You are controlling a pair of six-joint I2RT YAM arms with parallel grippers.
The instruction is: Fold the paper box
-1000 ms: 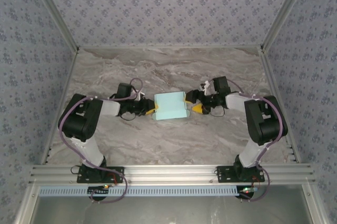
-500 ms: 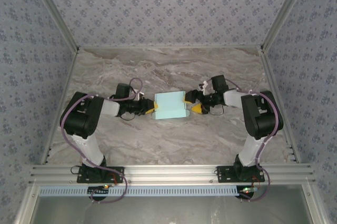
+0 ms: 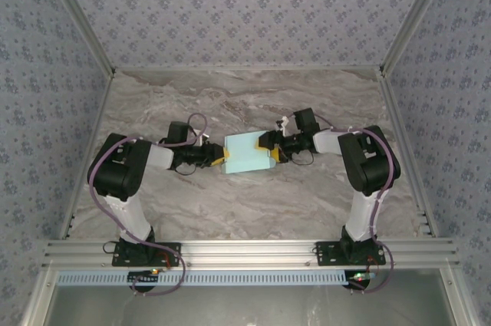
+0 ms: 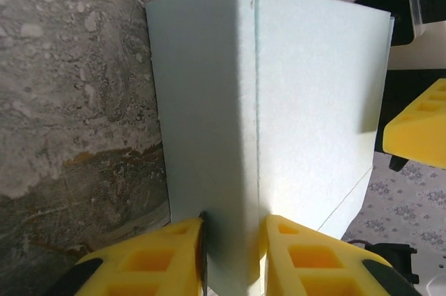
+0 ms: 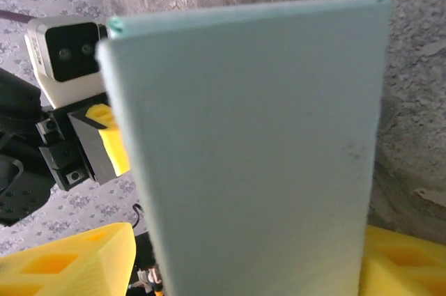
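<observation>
We count one paper box (image 3: pixel 248 156) near the middle of the counter (image 3: pixel 245 103), and one counter under it. Arms, we count two: the left arm (image 3: pixel 123 169) and the right arm (image 3: pixel 368 159). Each arm ends in one set of jaws, two sets altogether, and every set has two yellow fingers (image 4: pixel 300 254), four in all

We see a left arm (image 3: pixel 123 169) and a right arm (image 3: pixel 368 161) built of bulky black joint housings and pale grey links. Lilac cables (image 3: pixel 91 186) loop along each, above black base plates (image 3: pixel 146 253). The left tool (image 4: pixel 231 244) and the right tool (image 5: pixel 244 261) have yellow fingers (image 4: pixel 306 258) moulded with square pockets. The left wrist has a white camera block (image 5: pixel 66 56) with dark lenses.
</observation>
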